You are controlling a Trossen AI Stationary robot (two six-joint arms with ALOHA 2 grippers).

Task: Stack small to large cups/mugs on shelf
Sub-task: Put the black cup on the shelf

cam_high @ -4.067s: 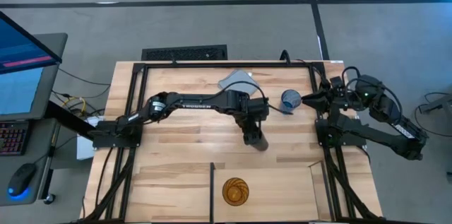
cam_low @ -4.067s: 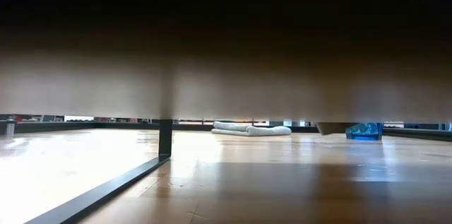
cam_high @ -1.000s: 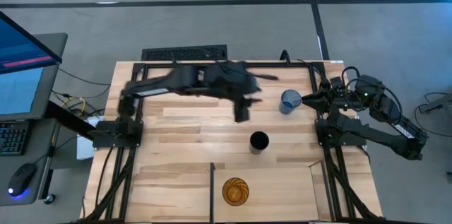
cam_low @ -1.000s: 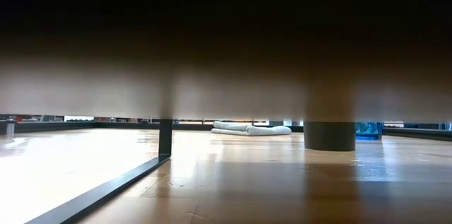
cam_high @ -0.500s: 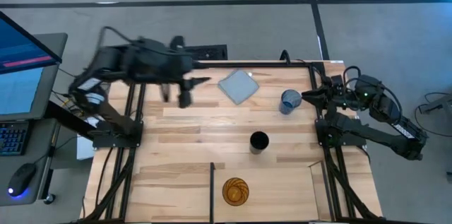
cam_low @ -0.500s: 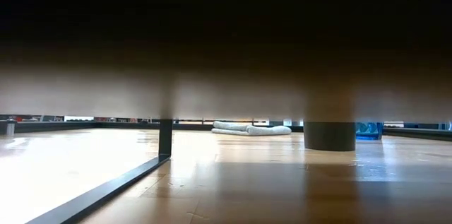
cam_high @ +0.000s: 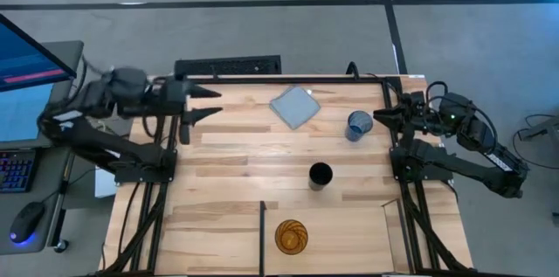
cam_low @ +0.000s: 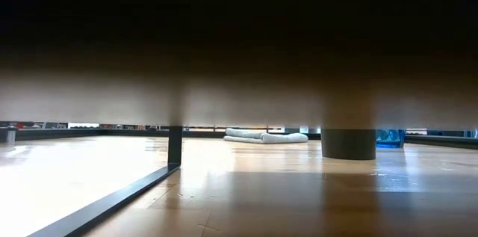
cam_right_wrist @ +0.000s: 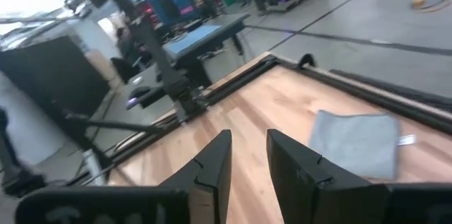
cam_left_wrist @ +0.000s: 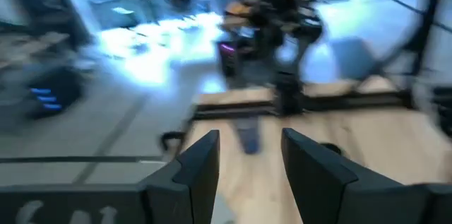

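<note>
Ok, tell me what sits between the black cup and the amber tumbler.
Nothing: in the high view only bare wood separates the black cup from the amber tumbler.

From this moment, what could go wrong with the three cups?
1. The black cup stands outside the shelf, just past its open side. Only the amber cup is inside, so the row may stay unfinished.
2. The blue cup stands close to the right gripper. A careless move there may knock it over.
3. The left gripper is open and empty at the far left corner, so it needs a long reach, passing the grey cloth.
</note>
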